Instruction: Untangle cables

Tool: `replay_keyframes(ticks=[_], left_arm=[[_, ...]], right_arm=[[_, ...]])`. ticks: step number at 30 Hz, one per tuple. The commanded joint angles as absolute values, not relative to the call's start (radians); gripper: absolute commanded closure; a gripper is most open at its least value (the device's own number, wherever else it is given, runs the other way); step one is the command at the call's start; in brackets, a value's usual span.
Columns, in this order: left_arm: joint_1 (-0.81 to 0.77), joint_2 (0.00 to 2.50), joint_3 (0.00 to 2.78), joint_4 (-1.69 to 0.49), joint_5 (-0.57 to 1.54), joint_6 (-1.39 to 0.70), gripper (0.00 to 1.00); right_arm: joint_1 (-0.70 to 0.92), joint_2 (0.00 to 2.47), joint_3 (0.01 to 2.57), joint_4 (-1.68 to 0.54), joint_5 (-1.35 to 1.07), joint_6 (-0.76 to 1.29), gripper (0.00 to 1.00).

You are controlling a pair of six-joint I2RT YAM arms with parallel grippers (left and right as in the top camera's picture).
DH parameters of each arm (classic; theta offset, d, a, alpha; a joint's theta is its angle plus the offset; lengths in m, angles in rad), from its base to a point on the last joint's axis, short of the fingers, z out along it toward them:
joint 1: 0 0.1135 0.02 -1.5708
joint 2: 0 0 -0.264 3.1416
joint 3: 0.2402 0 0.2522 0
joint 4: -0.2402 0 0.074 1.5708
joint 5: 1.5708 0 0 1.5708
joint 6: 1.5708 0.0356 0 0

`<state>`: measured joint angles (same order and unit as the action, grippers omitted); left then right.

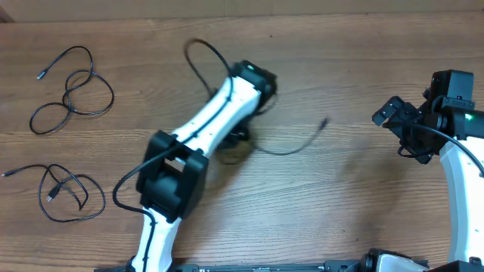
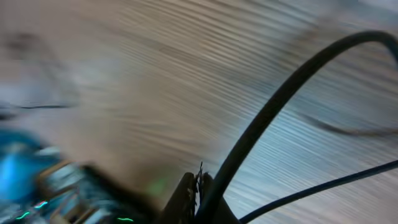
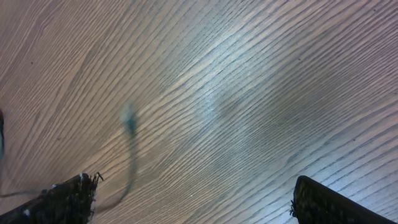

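Observation:
Two thin black cables lie on the wooden table (image 1: 363, 204); a third hangs from my left gripper. One is coiled at the far left (image 1: 72, 91) and another at the near left (image 1: 64, 193). The third cable (image 1: 291, 149) runs from under my left wrist rightwards to its plug (image 1: 324, 121). My left gripper (image 1: 238, 142) is mostly hidden beneath its arm. In the blurred left wrist view its jaws (image 2: 199, 180) are pressed together, and the cable (image 2: 280, 99) rises from them to the upper right. My right gripper (image 1: 389, 113) hangs open at the right, fingers far apart (image 3: 196, 205), holding nothing. The blurred plug (image 3: 129, 121) lies ahead of it.
A black loop (image 1: 200, 49) arcs behind my left wrist; I cannot tell whether it belongs to the held cable or to the arm. The left arm (image 1: 197, 128) stretches diagonally across the table's middle. The right arm's base (image 1: 461, 166) stands by the right edge.

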<state>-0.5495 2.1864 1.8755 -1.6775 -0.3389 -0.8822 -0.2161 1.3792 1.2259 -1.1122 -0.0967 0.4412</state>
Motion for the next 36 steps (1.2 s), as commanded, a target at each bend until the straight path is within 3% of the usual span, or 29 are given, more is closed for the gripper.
replay_keyframes(ticks=[1, 10, 22, 29, 36], left_arm=[[-0.440, 2.173, 1.913, -1.691, -0.606, -0.834, 0.96], [-0.228, 2.078, 1.913, -1.691, -0.640, -0.822, 0.96], [0.046, 1.727, 1.913, -1.659, -0.616, -0.766, 0.96], [0.077, 1.724, 1.883, -1.494, -0.390, -0.693, 0.96], [0.065, 1.735, 1.887, -1.371, -0.106, -0.411, 0.96]], right_arm=[[-0.220, 1.377, 1.247, -1.109, -0.087, 0.442, 0.00], [-0.220, 1.377, 1.246, -1.109, -0.087, 0.442, 0.00], [-0.220, 1.377, 1.247, -1.109, -0.087, 0.442, 0.00], [-0.220, 1.377, 1.246, -1.109, -0.087, 0.442, 0.00], [-0.220, 1.377, 1.246, -1.109, -0.087, 0.442, 0.00]])
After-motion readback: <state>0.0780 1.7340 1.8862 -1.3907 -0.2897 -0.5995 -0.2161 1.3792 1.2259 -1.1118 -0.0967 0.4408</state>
